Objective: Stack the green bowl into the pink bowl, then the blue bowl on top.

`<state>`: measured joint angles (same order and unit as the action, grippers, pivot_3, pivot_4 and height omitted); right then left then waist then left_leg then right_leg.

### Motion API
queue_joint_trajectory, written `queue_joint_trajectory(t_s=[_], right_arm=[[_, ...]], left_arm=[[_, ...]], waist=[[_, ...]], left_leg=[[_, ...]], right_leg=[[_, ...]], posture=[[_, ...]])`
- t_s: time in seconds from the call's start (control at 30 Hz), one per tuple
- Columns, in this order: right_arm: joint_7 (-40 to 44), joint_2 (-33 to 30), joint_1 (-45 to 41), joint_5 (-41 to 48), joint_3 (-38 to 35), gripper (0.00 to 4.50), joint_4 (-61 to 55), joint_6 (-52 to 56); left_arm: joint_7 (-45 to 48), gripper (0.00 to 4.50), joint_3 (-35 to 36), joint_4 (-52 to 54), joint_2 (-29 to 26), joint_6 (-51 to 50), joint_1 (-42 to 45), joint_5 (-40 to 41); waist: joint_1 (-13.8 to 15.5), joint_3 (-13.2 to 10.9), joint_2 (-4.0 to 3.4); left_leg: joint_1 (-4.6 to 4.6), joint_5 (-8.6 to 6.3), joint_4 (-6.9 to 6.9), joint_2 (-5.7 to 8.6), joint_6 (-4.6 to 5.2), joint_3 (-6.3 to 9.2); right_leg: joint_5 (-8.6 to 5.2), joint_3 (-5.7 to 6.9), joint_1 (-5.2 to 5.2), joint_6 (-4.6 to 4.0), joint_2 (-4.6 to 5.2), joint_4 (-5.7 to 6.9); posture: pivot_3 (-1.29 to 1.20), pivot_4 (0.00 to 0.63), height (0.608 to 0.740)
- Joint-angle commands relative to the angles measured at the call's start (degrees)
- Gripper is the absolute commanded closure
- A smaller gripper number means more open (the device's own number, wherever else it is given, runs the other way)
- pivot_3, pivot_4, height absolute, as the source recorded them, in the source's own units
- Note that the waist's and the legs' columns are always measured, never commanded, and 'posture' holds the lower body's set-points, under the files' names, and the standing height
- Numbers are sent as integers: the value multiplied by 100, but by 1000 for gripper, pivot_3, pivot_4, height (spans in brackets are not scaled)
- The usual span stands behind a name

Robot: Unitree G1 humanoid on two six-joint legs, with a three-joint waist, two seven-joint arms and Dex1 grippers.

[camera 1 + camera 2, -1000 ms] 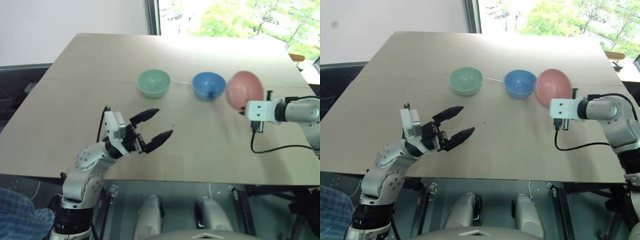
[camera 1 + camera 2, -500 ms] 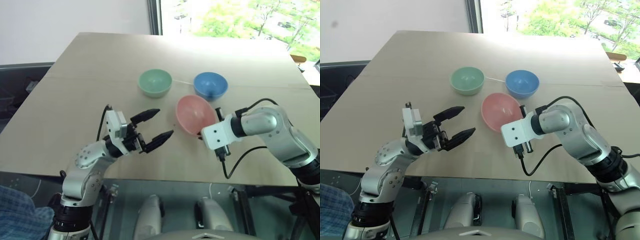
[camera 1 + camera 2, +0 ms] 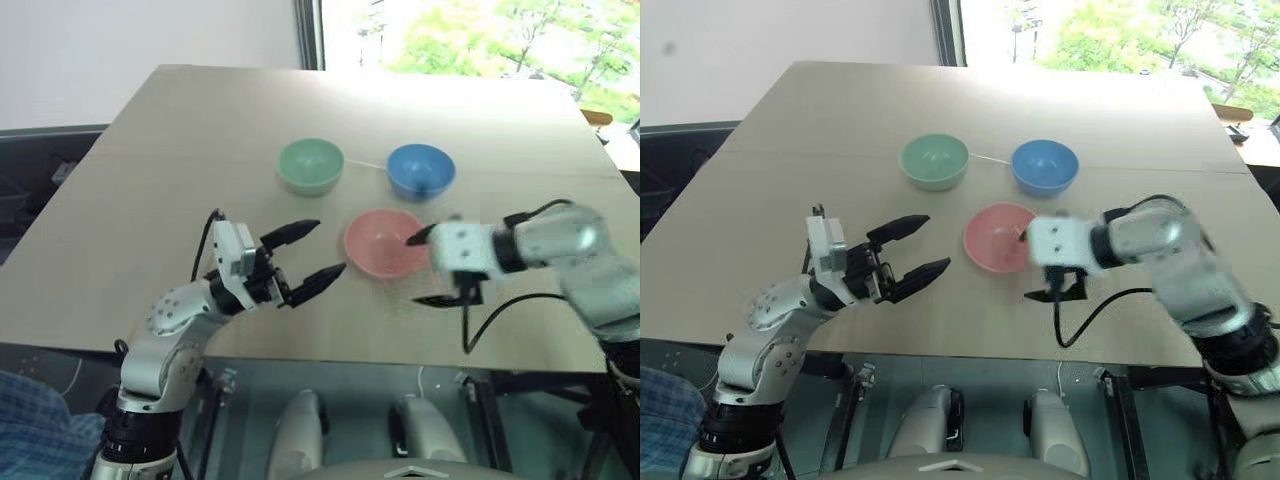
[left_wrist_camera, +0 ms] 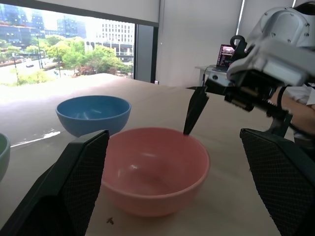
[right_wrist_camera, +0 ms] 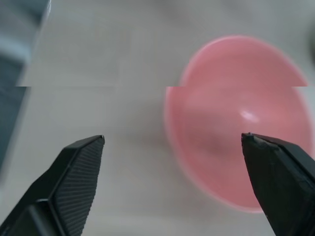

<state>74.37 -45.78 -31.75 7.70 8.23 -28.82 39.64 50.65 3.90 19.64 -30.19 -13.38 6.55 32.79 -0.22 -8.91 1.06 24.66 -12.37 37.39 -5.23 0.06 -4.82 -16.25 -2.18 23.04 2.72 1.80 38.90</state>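
Pale wood covers the table (image 3: 150, 160), a wide slab with a faint seam running across it behind the bowls. Going left to right in the head views, the left gripper (image 3: 305, 250) comes first: it hovers over the near left part of the table with its two black fingers spread apart and nothing between them, pointing toward three o'clock. From that gripper, the green bowl (image 3: 310, 165) lies at about twelve o'clock, upright on the wood toward the far side. The pink bowl (image 3: 386, 242) stands upright on the table at roughly three o'clock from the left gripper, near its fingertips but apart from them. From the pink bowl, the green bowl is at about eleven o'clock and the blue bowl (image 3: 420, 170) at about one o'clock; the three are separate, none nested in another. A thin pale line lies on the table between the green and blue bowls.

Further right comes the right gripper (image 3: 426, 268), at about four o'clock from the pink bowl. Its fingers stand wide apart and hold nothing: one black fingertip (image 3: 418, 238) reaches over the pink bowl's near right rim, the other sits low beside the bowl over bare wood. In the left wrist view that upper finger points down just above the rim; whether it touches the rim cannot be told. A black cable (image 3: 500, 305) loops from the right wrist over the table top.
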Motion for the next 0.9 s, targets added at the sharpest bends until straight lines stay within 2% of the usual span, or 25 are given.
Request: queue_joint_trajectory(t_s=[0.03, 0.17, 0.27, 0.4, 0.57, 0.9], right_arm=[[-525, 324, 353, 1156, -1604, 23, -485, 912], [-1306, 853, 897, 2013, -3040, 23, -800, 1506], [-1812, 1380, 1363, 2574, -3943, 23, -914, 1312], [-2207, 1729, 2125, 3046, -4650, 23, -966, 933], [-2364, 1704, 2838, 3474, -5004, 23, -1000, 496], [-2693, 1204, 3367, 4000, -4887, 23, -1060, 47]], left_arm=[[-454, 0, 72, -288, -100, -122, 438, -431], [-786, 0, 15, -639, -142, -310, 950, -780], [-971, 0, -90, -890, -218, -647, 1353, -999], [-1164, 0, -404, -1582, -324, -810, 2092, -1637], [-1230, 0, -652, -2846, -309, -550, 3080, -2244], [-650, 0, -1268, -4708, -189, 299, 4172, -3059]], waist=[[13, 2, 4], [52, 4, 8], [89, 4, 9], [94, 3, 7], [100, 3, 11], [67, 2, 11]], left_leg=[[0, 0, -1, 0, 0, 3], [4, 0, 0, 1, 0, 4], [5, 0, -4, 2, 0, 6], [5, 0, -5, 4, 0, 3], [6, 1, -2, 6, -1, 18], [11, 0, -5, 7, 0, 17]], right_leg=[[0, 3, -1, 0, 0, -1], [0, 2, 0, 1, -1, 0], [0, 4, 0, 1, -2, -2], [1, 2, 0, 2, -2, -1], [0, 15, -4, 2, -2, 2], [0, 13, -2, 3, -3, -4]], posture=[[0, 150, 740], [0, 150, 740], [0, 150, 740], [0, 150, 740], [0, 150, 740], [0, 150, 740]])
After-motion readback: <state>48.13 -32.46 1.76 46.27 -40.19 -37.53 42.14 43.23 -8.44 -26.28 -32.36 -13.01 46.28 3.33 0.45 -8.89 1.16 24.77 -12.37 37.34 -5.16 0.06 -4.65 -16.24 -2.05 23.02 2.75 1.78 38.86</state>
